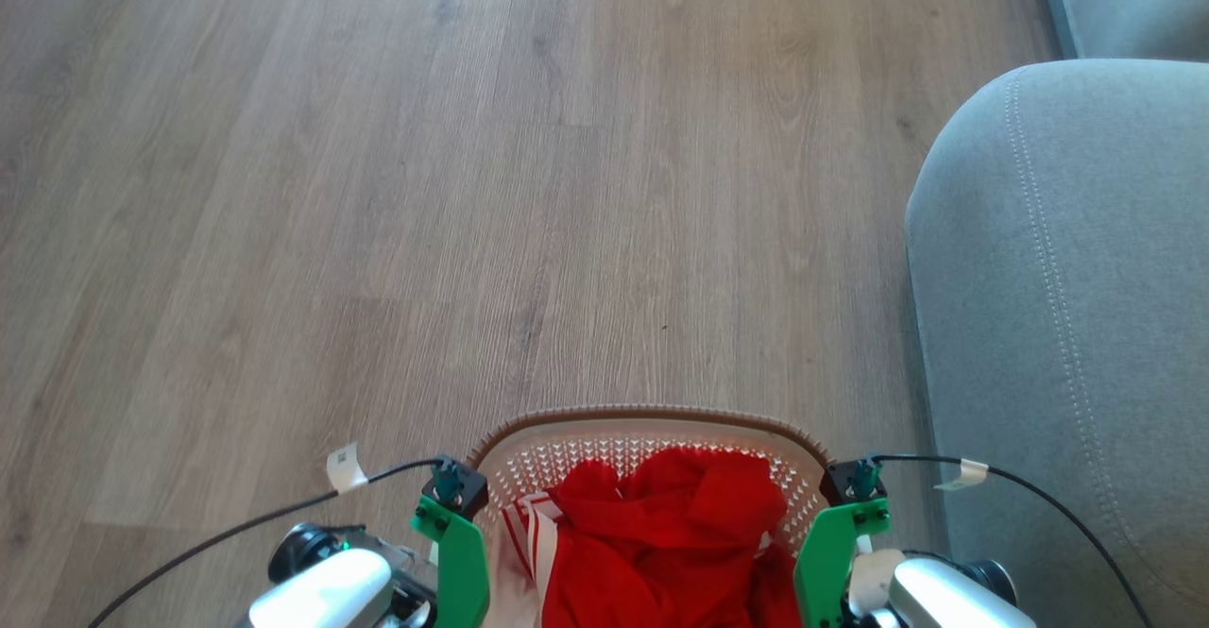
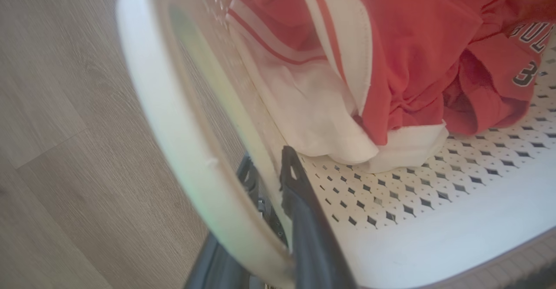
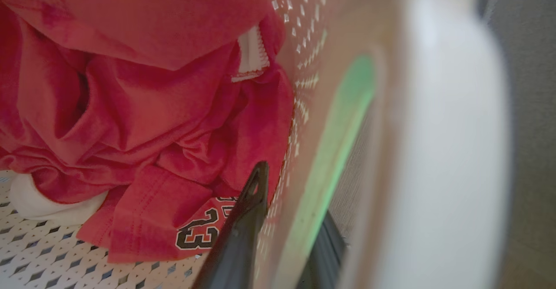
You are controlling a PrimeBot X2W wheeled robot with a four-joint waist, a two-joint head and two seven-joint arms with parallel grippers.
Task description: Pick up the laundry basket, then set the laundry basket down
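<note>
White plastic: I grip the laundry basket (image 1: 652,417) by its two side walls, so the load should hang evenly between my arms.
Left gripper (image 2: 267,163): narrow, clamped on the left wall, one jaw inside, one outside.
Right gripper (image 3: 295,202): likewise on the right wall.
Position: close before me, with the sofa (image 1: 1067,326) to its right; I cannot tell whether it is off the floor (image 1: 378,184).
Orientation: mouth up, level; long axis seems to run gripper to gripper.

White diamond-perforated laundry basket (image 1: 567,458) has a brown rim (image 1: 652,413), red-and-white clothes (image 1: 661,534).
</note>
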